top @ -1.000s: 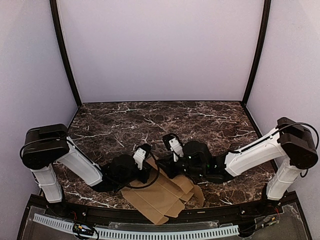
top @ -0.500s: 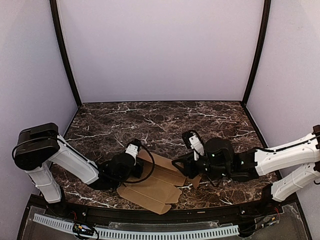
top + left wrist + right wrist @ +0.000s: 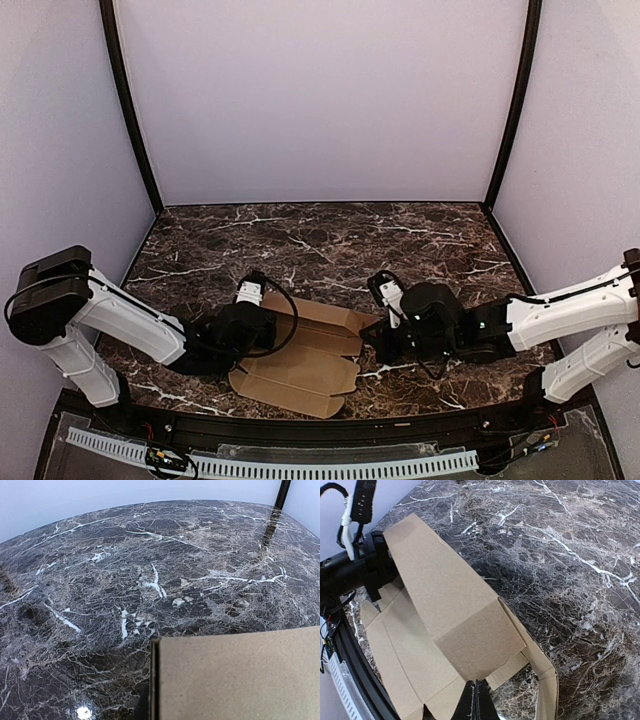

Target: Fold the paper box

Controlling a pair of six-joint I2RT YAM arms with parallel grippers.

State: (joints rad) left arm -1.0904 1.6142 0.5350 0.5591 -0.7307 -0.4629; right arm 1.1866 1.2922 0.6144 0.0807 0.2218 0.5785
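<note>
The paper box (image 3: 300, 370) is a tan die-cut sheet lying at the front middle of the marble table. Its far panel is raised and folded over the rest. My left gripper (image 3: 266, 325) is at the sheet's left end and holds the raised panel (image 3: 435, 595) there. Its fingers are hidden behind the cardboard (image 3: 240, 675) in the left wrist view. It shows as a black shape in the right wrist view (image 3: 372, 562). My right gripper (image 3: 381, 342) is at the sheet's right end. Its fingers (image 3: 477, 690) are pressed together by the edge of a flap.
The dark marble table (image 3: 330, 250) stretches back to lilac walls, with black frame posts (image 3: 130, 110) at the corners. A black rail and a white slotted strip (image 3: 300, 465) run along the near edge, just in front of the sheet.
The sheet has slid left and turned flatter to the front edge, with the left gripper moving left beside it. The right arm swung right, and now sits at the sheet's right flap.
</note>
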